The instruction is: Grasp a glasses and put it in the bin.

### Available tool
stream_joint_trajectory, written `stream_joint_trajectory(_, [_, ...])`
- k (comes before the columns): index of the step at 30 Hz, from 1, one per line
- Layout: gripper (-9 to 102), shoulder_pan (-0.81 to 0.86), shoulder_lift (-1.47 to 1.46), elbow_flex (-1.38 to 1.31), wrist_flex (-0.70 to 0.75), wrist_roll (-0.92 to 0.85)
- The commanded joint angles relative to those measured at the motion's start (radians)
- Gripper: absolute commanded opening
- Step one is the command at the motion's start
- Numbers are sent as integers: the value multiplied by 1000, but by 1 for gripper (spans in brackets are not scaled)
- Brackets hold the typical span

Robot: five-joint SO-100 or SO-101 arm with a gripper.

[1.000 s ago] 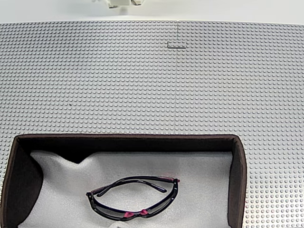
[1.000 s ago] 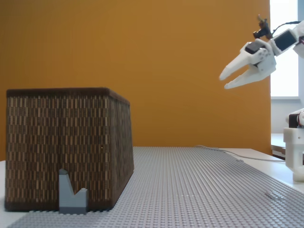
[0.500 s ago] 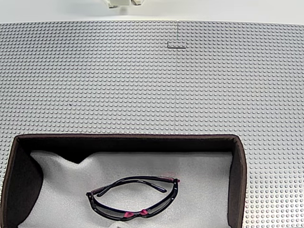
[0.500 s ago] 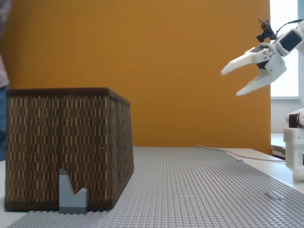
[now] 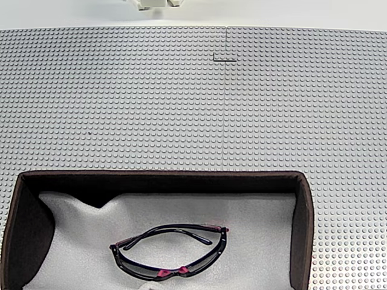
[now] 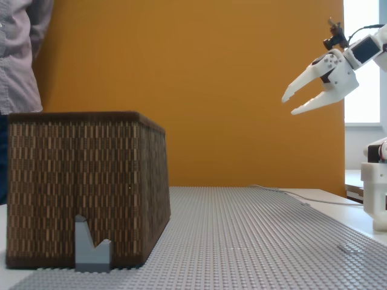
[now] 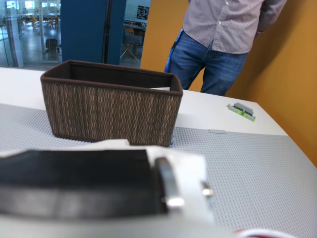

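The glasses [image 5: 172, 252], black with pink accents at the nose bridge, lie on the white foam lining inside the bin [image 5: 302, 223], at the bottom of a fixed view. The bin [image 6: 84, 187] has brown woven walls and stands at the left in another fixed view; it also stands at the left in the wrist view [image 7: 111, 109]. My white gripper [image 6: 288, 103] hangs high at the right, far from the bin, open with nothing between its fingers.
The grey studded baseplate [image 5: 193, 103] covers the table. A small grey brick piece [image 6: 92, 246] stands against the bin's front. A person in a shirt [image 7: 223, 34] and jeans stands behind the bin. Small green and grey bricks [image 7: 241, 110] lie on the white table.
The gripper's fingers are still part open, staying high at the right. A person has come into view at the left. The glasses have not moved.
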Motion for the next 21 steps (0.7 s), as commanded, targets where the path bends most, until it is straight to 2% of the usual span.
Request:
stream_joint_trajectory(1, [2, -18, 18, -11, 18, -3])
stream_joint_trajectory(5, [0, -18, 23, -5, 18, -17])
stream_joint_trajectory(7, [19, -15, 29, -3, 26, 5])
stream_joint_trajectory(8, [23, -17, 31, -3, 32, 6])
stream_joint_trajectory(10, [25, -17, 34, 5, 38, 6])
stream_joint_trajectory(11, [24, -15, 35, 8, 38, 3])
stream_joint_trajectory(12, [5, -15, 38, 11, 34, -25])
stream_joint_trajectory(13, [0, -15, 44, 17, 32, -38])
stream_joint_trajectory(16, [0, -9, 66, 38, 18, -48])
stream_joint_trajectory(18, [16, -2, 75, 46, 14, -28])
stream_joint_trajectory(20, [15, -2, 77, 48, 15, -31])
stream_joint_trajectory(21, [11, -2, 78, 49, 15, -40])
